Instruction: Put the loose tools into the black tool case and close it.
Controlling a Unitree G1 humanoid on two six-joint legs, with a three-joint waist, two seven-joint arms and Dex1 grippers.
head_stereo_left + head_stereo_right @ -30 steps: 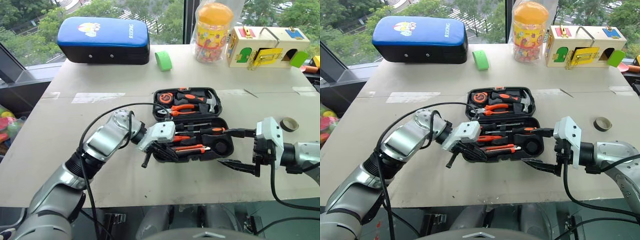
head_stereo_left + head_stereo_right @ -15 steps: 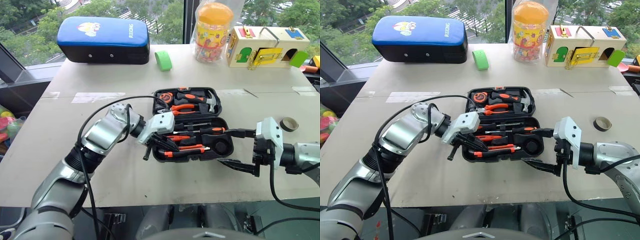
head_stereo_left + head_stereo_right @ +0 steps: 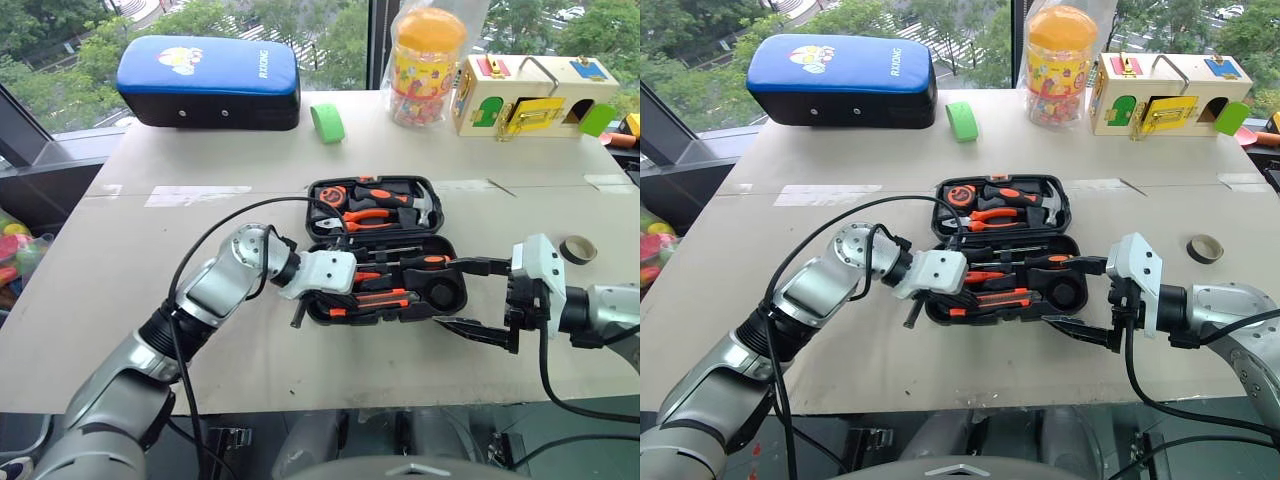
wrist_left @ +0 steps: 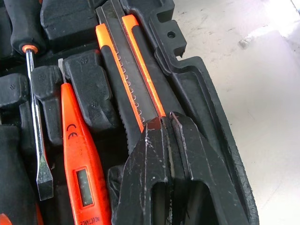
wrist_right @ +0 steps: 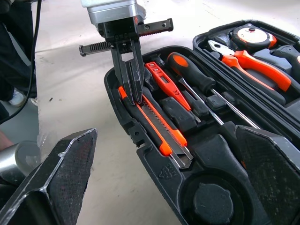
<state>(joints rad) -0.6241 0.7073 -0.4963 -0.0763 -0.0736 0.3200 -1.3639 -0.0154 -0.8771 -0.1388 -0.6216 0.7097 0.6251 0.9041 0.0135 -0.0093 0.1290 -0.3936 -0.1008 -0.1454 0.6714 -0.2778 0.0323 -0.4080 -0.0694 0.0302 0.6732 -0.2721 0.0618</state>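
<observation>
The left pincer (image 5: 133, 96), clenched, presses its tips on the near end of the orange-and-black utility knife (image 5: 157, 124), which lies lengthwise in the front recess of the open black moulded-plastic tool case (image 3: 452, 300) on the counter (image 3: 150, 260). The right pincer (image 3: 480, 298) hangs released beside the case. Whether the knife sits fully down is probably hidden under the tips.
</observation>
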